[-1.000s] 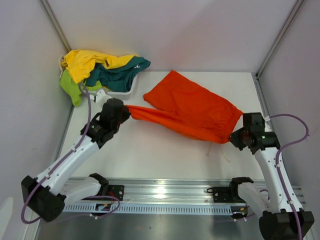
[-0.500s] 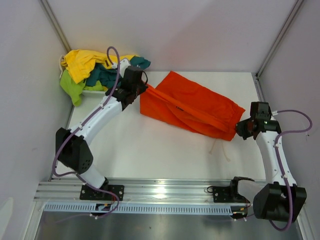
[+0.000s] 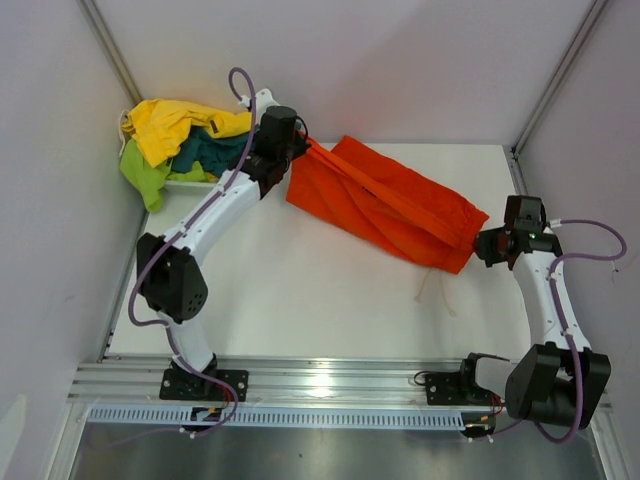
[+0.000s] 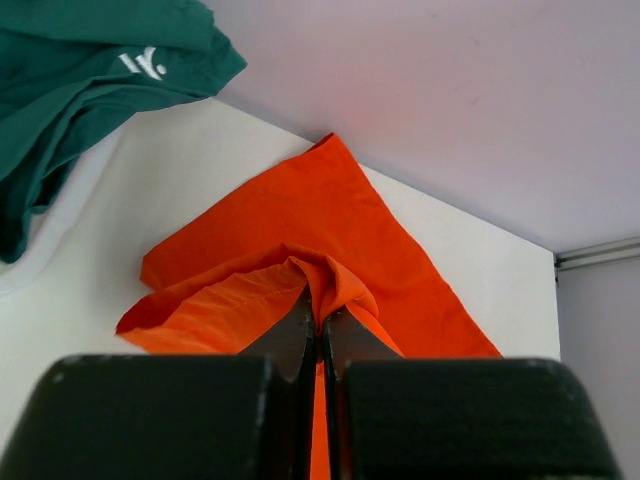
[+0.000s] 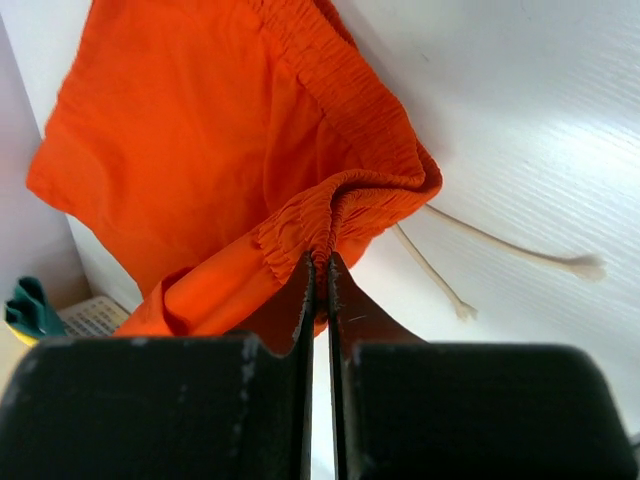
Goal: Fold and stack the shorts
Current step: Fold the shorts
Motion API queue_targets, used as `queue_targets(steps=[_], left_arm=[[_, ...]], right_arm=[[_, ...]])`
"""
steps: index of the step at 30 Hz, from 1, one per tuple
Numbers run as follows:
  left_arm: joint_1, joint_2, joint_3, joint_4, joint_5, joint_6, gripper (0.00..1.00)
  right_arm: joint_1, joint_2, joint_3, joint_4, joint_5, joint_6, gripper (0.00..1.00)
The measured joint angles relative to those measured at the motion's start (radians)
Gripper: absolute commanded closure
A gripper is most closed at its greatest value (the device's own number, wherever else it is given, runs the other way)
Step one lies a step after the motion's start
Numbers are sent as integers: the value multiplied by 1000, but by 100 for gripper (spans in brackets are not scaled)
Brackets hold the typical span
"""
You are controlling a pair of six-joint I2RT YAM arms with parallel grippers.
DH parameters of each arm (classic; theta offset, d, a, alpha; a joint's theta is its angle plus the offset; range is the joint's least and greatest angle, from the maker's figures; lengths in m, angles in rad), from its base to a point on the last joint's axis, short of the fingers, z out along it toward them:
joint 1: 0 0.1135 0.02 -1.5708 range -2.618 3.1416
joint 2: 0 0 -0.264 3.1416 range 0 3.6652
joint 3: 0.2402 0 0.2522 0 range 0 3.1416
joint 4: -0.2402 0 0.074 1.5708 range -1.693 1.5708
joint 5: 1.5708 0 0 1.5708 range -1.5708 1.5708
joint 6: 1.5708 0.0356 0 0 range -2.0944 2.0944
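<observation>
White table (image 3: pixel 300 310): orange shorts (image 3: pixel 400 215) stretched taut (drawstring (image 5: pixel 580 266) trailing), seemingly half-folded.

Spread shorts (image 3: pixel 400 205) R of shorts pile (image 3: pixel 175 135)

readable text: none showing | mark: a small white logo (image 4: pixel 140 65) is sitting on the teal shorts (image 4: pixel 60 100), up and to the left of the left claw (image 4: pixel 318 312) | legibility: its strokes are blurring, not reading as letters or numbers
</observation>
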Motion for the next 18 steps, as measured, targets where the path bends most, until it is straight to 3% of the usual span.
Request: queue_targets(steps=[18], left_arm=[[24, 185, 37, 298, 63, -1, 100]], right_arm=[[-70, 140, 21, 203, -11, 113, 100]])
